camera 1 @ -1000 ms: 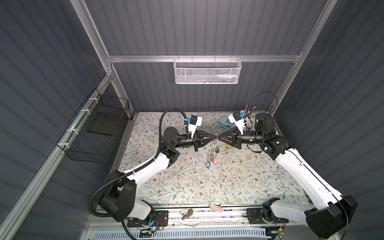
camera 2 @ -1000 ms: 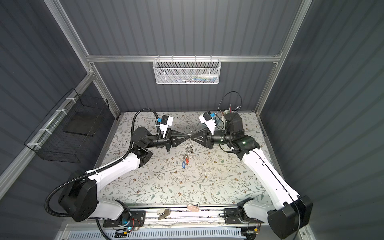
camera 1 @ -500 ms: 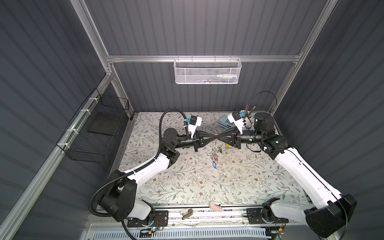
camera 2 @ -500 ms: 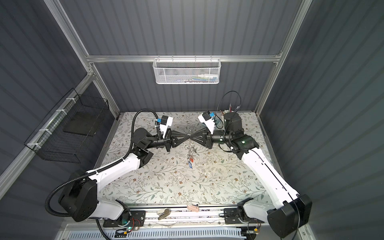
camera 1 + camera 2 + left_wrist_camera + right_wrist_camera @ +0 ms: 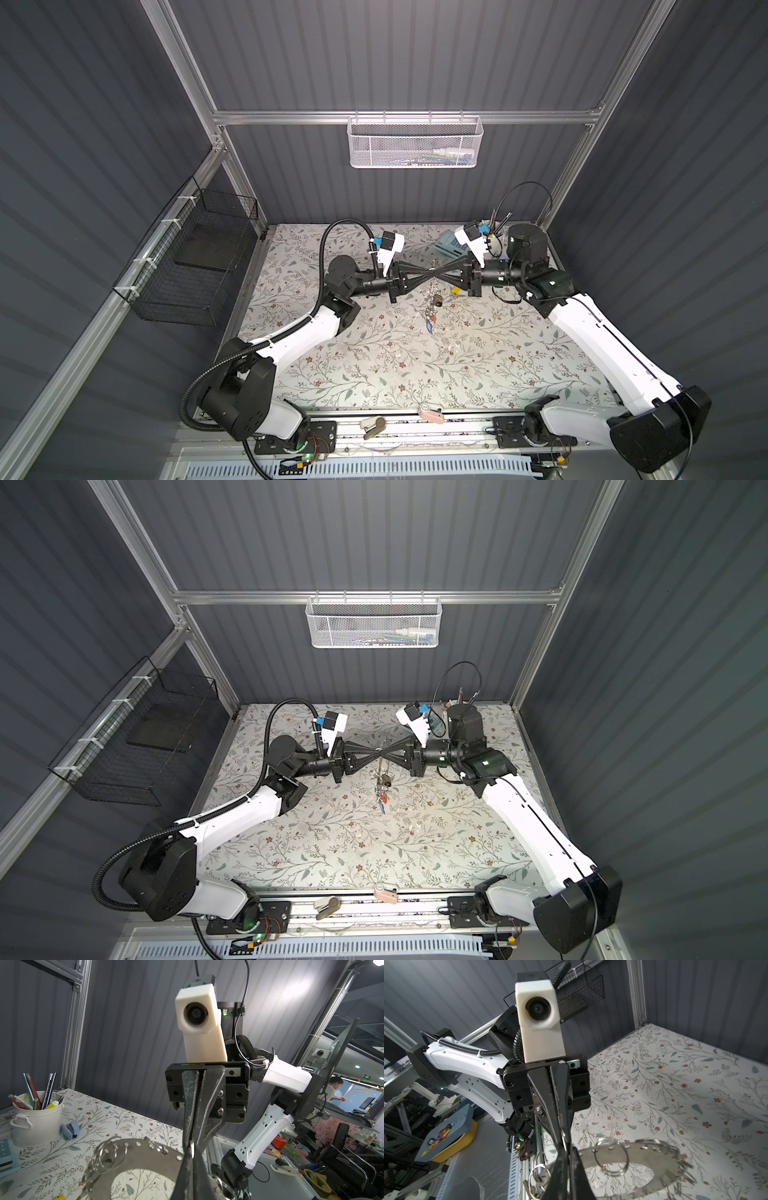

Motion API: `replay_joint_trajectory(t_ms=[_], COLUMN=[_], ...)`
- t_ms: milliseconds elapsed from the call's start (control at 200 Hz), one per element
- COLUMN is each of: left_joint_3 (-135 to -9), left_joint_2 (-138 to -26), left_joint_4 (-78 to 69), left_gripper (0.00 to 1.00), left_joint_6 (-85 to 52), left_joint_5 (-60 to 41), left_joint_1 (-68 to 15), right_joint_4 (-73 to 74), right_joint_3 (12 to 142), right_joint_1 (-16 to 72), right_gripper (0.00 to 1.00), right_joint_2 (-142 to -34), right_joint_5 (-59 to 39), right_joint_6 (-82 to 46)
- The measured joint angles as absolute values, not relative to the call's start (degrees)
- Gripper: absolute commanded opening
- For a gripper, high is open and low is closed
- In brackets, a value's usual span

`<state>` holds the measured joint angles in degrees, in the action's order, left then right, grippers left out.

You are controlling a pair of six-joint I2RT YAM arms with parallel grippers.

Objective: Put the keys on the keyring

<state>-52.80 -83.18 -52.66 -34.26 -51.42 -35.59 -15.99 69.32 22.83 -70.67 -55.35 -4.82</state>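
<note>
Keyring (image 5: 143, 1155) hangs in the air over the back middle of the floral surface (image 5: 374, 365), held between two arms that reach in level from either side and meet tip to tip. In both top views it shows only edge-on. A white pot of pencils (image 5: 35, 1124) stands in the back corner behind the right arm, with a pale blue stapler (image 5: 69, 1130) just beside it. The left gripper (image 5: 430, 273) is clamped tight on a thin wire loop at the flat grey rim. The right gripper (image 5: 438, 273) is closed as well, nipping the same loop from the opposite side, so the two pairs of fingers nearly touch. Wire loops (image 5: 611, 1157) hang through small holes round the outer edge. Below the grippers a bunch of keys (image 5: 430, 308) dangles from it, blue tag (image 5: 428, 328) lowest — whether it clears the surface I cannot tell.
</note>
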Motion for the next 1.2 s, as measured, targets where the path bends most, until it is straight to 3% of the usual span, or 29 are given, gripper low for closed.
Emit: replay_joint_trajectory(t_ms=[200, 355, 710, 895, 1201], left_joint_3=[-52.9, -54.1, -57.7, -57.9, -68.2], left_joint_2=[-83.2, -83.2, -81.8, -81.3, -80.8], left_joint_4=[-51.0, -46.5, -29.6, -25.3, -2.8], left_gripper=[0.0, 0.13, 0.24, 0.38, 0.39], left_joint_6=[-33.1, -29.7, -18.6, -16.6, 0.6], left_joint_5=[-51.0, -51.0, -52.2, -53.9, -60.2], left_joint_1=[-35.6, -35.6, -34.6, -31.0, -28.3], right_joint_4=[-16.2, -17.5, -20.2, -20.9, -24.8], right_joint_3=[69.3, 69.3, 69.3, 69.6, 72.3], right_joint_1=[22.7, 22.6, 23.0, 23.2, 23.8], right_gripper=[0.0, 0.0, 0.0, 0.0, 0.0], right_joint_2=[-71.0, -71.0, -71.1, -71.7, -71.9], right_joint_5=[-55.2, -54.1, -52.7, -53.3, -54.1], right_joint_6=[-4.8, -4.0, -2.1, -0.9, 2.5])
